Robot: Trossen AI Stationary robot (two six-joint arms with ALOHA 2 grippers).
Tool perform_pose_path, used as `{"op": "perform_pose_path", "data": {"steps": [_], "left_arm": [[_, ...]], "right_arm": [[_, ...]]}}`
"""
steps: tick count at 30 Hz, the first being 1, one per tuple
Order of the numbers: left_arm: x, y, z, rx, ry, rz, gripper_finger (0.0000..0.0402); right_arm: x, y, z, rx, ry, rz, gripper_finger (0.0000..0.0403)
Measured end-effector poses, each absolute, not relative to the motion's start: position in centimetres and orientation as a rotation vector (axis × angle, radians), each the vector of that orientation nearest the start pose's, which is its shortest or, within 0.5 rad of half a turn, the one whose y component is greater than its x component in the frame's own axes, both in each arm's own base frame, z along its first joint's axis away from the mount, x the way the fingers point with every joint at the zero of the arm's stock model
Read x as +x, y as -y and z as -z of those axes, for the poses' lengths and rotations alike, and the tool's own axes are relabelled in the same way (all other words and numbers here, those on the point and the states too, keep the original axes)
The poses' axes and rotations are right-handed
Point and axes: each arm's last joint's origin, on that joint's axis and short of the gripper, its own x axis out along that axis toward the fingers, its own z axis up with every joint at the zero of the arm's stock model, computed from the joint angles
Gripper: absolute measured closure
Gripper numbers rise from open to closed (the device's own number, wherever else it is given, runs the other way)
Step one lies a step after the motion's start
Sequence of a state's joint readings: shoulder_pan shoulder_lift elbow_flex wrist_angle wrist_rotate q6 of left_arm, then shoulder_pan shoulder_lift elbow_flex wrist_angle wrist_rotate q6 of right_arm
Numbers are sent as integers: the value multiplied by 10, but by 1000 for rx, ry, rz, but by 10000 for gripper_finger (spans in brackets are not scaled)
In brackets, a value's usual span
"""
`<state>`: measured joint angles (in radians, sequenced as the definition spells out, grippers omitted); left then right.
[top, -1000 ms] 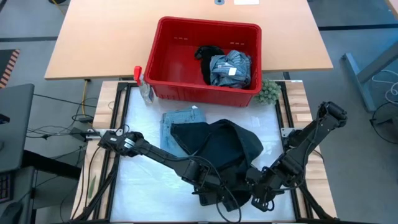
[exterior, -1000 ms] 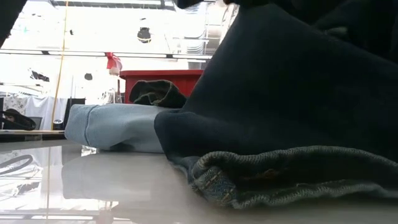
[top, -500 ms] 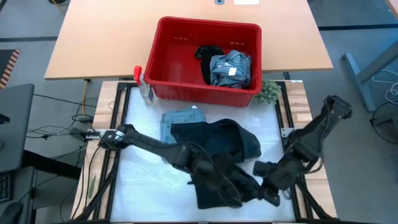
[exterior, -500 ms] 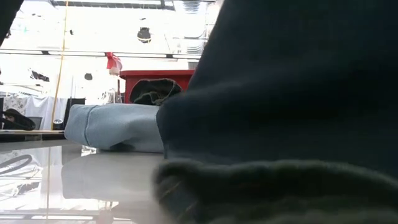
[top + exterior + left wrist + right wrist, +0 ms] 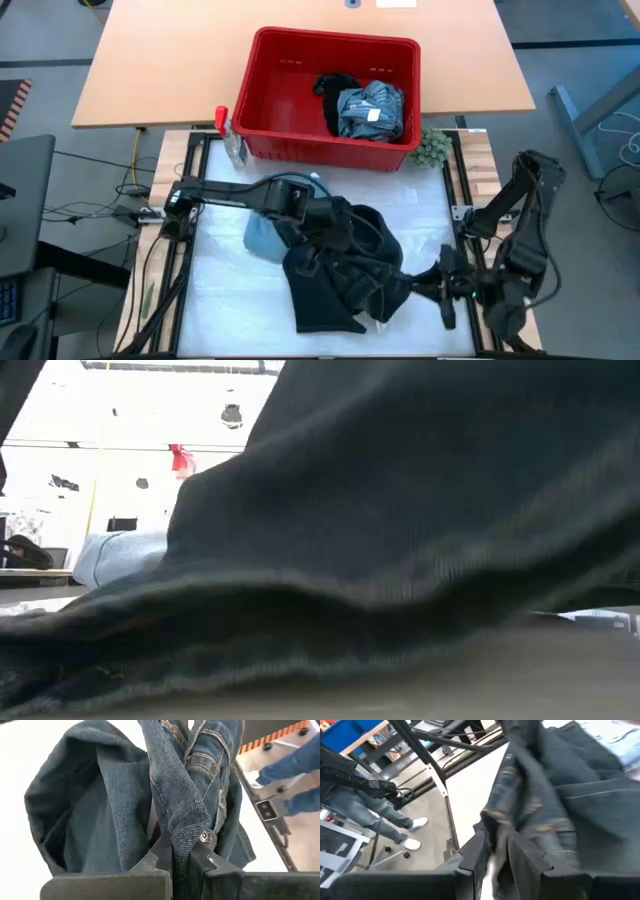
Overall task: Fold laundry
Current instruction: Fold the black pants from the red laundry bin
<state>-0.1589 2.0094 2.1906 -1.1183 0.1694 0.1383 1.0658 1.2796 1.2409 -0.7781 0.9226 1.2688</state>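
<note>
- High view: a white work mat [image 5: 225,290] lies on a wooden table, and the red basket [image 5: 290,95] stands just beyond the mat's far edge, holding a black garment [image 5: 335,88] and a grey-blue striped garment [image 5: 372,108]. A green fuzzy ball [image 5: 434,147] sits beside the basket's right near corner.
- The dark jeans [image 5: 340,270] lie heaped in the middle of the mat, near the basket, partly over a light blue garment [image 5: 262,235].
- The left gripper [image 5: 330,215] is over the middle of the heap; the right gripper [image 5: 425,282] is at the heap's side away from the basket, on the right.
- Low view: dark denim fills almost everything; the light blue garment shows behind it at the left.
- Left wrist view: the left gripper's fingers [image 5: 162,855] are clamped together on a fold of the jeans at a rivet.
- Right wrist view: a denim edge lies between the right gripper's fingers [image 5: 525,852], which stand slightly apart; whether they grip it cannot be told. A person's legs [image 5: 380,815] stand beyond the table.
</note>
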Motion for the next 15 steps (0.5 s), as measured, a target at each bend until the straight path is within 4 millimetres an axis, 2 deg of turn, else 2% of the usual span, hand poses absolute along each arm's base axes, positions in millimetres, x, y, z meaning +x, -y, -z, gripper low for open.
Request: {"op": "perform_pose_path", "data": {"steps": [3, 7, 11, 15], "left_arm": [[417, 73, -355, 93, -939, 342, 401], [424, 70, -342, 48, -931, 314, 401], [427, 71, -337, 33, -920, 326, 401], [427, 71, -336, 27, -922, 338, 401]], "right_arm": [[152, -227, -330, 541, -437, 159, 290], [169, -243, -297, 497, -475, 247, 290], [184, -253, -265, 433, -522, 329, 285], [190, -256, -247, 360, -553, 369, 274]]}}
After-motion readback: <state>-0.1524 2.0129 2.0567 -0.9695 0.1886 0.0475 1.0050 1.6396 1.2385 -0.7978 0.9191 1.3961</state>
